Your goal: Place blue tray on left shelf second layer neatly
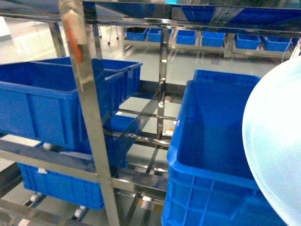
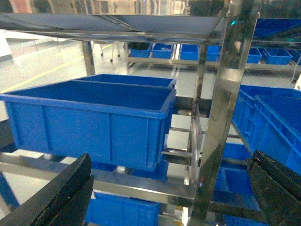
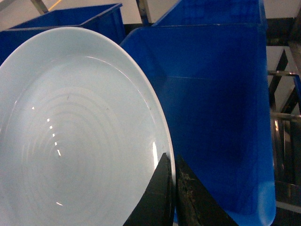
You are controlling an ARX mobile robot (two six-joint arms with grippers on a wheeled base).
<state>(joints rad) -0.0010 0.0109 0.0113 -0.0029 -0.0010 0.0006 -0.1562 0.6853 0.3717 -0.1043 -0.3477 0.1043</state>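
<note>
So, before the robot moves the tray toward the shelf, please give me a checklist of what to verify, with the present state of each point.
1. Right pincer grips the tray at its rim: ok, shut on the edge.
2. Tray is level: not ok, it stands tilted in the head view.
3. Left pincer is free: ok, open and holding nothing.
4. Tray is at the shelf: not ok, it hangs over a crate on the right.
5. Free spot on the second layer: cannot tell, a crate fills the visible part of one tier.
6. Shelf post is clear of the path: cannot tell.
</note>
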